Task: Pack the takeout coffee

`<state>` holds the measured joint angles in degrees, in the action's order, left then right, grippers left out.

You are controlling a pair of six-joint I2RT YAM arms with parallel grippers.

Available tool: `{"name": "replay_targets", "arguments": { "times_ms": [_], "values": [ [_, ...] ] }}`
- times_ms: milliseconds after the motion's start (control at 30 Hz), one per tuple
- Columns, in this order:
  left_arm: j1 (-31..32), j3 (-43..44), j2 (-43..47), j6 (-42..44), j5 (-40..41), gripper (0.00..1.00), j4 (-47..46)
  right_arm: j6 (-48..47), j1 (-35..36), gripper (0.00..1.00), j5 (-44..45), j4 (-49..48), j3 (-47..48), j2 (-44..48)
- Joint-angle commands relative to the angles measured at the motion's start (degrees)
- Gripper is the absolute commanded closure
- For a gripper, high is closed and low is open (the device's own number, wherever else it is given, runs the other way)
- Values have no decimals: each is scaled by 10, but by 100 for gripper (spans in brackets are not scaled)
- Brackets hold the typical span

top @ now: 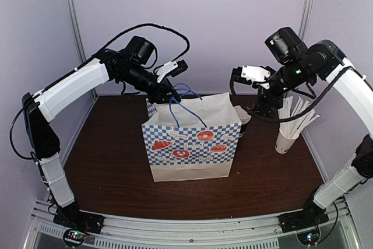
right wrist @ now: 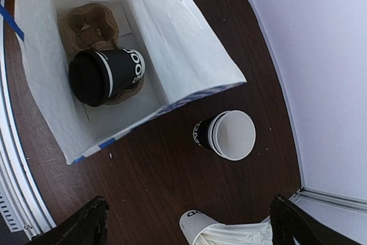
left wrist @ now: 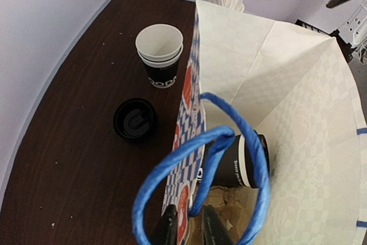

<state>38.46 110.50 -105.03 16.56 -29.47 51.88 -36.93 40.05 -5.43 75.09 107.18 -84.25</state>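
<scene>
The takeout coffee (right wrist: 106, 76), a black cup with a black lid, lies on its side inside the checkered paper bag (top: 192, 144), resting on a brown cardboard carrier (right wrist: 89, 27). It also shows in the left wrist view as the lidded cup (left wrist: 241, 162) behind the blue handle loops (left wrist: 172, 170). My left gripper (left wrist: 189, 229) is at the bag's back left rim (top: 173, 93), closing on the bag wall where a blue handle (left wrist: 215, 159) joins it. Above the table behind the bag's right end, my right gripper (right wrist: 189, 225) hangs wide open (top: 240, 80) with nothing between its fingers.
A stack of lidless white-rimmed cups (left wrist: 160, 55) stands behind the bag, seen too from the right wrist (right wrist: 226, 135). A loose black lid (left wrist: 135, 119) lies beside it. A white cup of wrapped straws (top: 288, 135) stands right of the bag.
</scene>
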Motion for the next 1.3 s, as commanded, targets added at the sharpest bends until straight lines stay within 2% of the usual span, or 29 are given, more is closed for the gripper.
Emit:
{"name": "replay_targets", "arguments": {
  "times_ms": [0, 267, 567, 833, 1067, 1167, 1267],
  "values": [
    [0, 16, 19, 23, -42, 84, 33, 15, -46, 3, -23, -25, -24, 25],
    [17, -15, 78, 10, -25, 100, 15, 25, -101, 4, -35, -46, -62, 43],
    [99, -80, 160, -1, 45, 100, -8, 34, -133, 4, -46, -63, -87, 39],
    [192, -211, 252, -44, 149, 100, -115, 36, -154, 4, -53, -76, -112, 36],
    [201, -237, 283, -54, 175, 100, -127, 38, -161, 4, -71, -78, -112, 26],
    [200, -239, 278, -46, 190, 100, -131, 33, -161, 9, -147, -48, -67, 21],
    [200, -233, 266, -43, 197, 100, -133, 9, -150, 11, -269, -10, -16, 31]
  ]
}}
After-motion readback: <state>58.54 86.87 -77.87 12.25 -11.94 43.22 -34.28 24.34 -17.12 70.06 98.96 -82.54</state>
